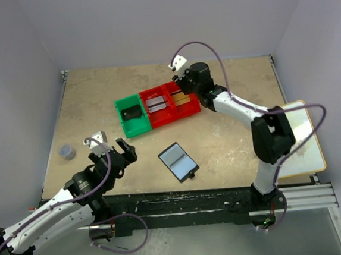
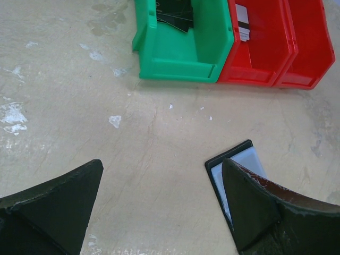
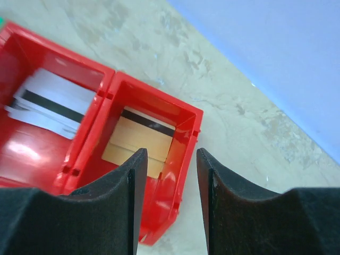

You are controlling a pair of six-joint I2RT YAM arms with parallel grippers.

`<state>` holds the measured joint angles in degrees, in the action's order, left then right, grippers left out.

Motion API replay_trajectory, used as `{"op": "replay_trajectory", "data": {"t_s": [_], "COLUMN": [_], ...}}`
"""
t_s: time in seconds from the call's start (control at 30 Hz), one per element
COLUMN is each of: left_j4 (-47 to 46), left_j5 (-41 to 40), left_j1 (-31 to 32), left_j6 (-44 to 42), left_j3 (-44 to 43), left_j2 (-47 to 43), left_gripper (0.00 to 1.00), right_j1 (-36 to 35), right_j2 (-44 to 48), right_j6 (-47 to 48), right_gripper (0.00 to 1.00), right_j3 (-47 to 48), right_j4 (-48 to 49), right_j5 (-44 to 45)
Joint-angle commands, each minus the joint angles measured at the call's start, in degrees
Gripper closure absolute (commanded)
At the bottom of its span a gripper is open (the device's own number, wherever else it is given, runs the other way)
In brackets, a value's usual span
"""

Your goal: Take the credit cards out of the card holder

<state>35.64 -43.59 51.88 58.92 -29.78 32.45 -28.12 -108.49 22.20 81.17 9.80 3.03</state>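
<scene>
Your right gripper [image 3: 170, 154] holds its fingers apart and empty over the upper-centre red bin [image 3: 159, 94], where the gold card [image 3: 135, 141] lies as if sorted, while your left gripper [image 2: 162, 162] gapes wide beside the open, mid-frame card holder [image 1: 178, 161].

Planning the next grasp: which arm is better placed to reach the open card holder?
Left. The left gripper, open, hangs close beside the card holder; the right gripper is away at the back, above the far red bin.
</scene>
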Motion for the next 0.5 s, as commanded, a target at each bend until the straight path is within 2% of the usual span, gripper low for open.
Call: {"op": "replay_trajectory", "data": {"t_s": [0.0, 0.2, 0.33, 0.4, 0.47], "left_j4": [-4.0, -8.2, -12.2, -13.3, -14.4], "left_j5": [1.8, 4.8, 8.0, 8.4, 8.4], "left_j1": [0.0, 0.0, 0.0, 0.0, -0.1], "left_j6": [-1.2, -1.0, -2.5, -2.8, -3.2], "left_j3": [-1.1, 0.4, 1.6, 1.8, 1.7], "left_j2": [2.0, 4.8, 7.1, 9.1, 11.0], "left_gripper": [0.09, 0.09, 0.09, 0.09, 0.09], "right_j1": [0.2, 0.2, -0.4, -2.4, -7.5], "right_j2": [11.7, 21.2, 29.0, 32.7, 35.5], "right_j6": [-16.9, -35.3, -47.0, -53.4, -57.1], "right_gripper": [0.54, 0.52, 0.51, 0.51, 0.51], "right_j3": [-7.8, -21.0, -32.9, -38.9, -43.4], "right_j4": [4.5, 3.6, 8.1, 11.8, 13.2], "right_j5": [-0.6, -10.7, -20.5, -22.4, -20.2]}}
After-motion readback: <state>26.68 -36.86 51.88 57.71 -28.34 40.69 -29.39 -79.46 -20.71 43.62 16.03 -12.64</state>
